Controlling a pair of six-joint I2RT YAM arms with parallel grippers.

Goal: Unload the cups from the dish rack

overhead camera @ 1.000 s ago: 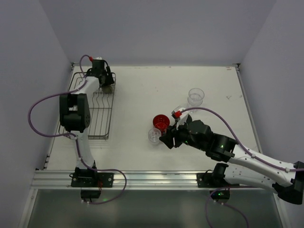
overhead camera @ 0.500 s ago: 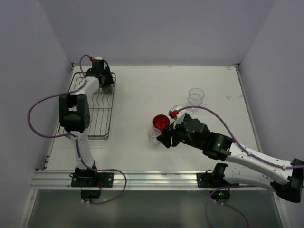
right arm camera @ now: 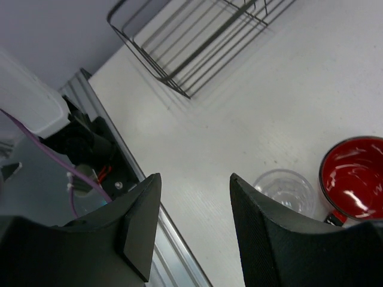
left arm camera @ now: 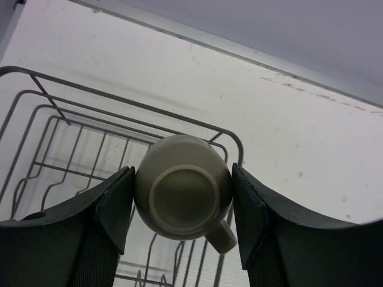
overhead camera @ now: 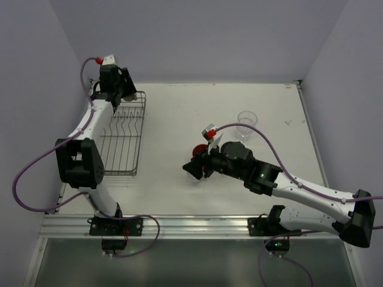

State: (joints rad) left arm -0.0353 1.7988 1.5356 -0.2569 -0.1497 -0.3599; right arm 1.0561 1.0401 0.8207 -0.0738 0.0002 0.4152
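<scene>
Left wrist view: the left gripper pinches the upturned tan cup at frame centre, over the rack's far corner. Right wrist view: the right gripper's jaws are spread and empty above the table. A tumbler and a red mug stand at lower right.

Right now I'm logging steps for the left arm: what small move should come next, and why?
Probably carry the greyish-tan cup sideways, off the dish rack, toward bare table. The left gripper clamps it on both sides, and the rack's wires lie below it, so it looks lifted out.
</scene>
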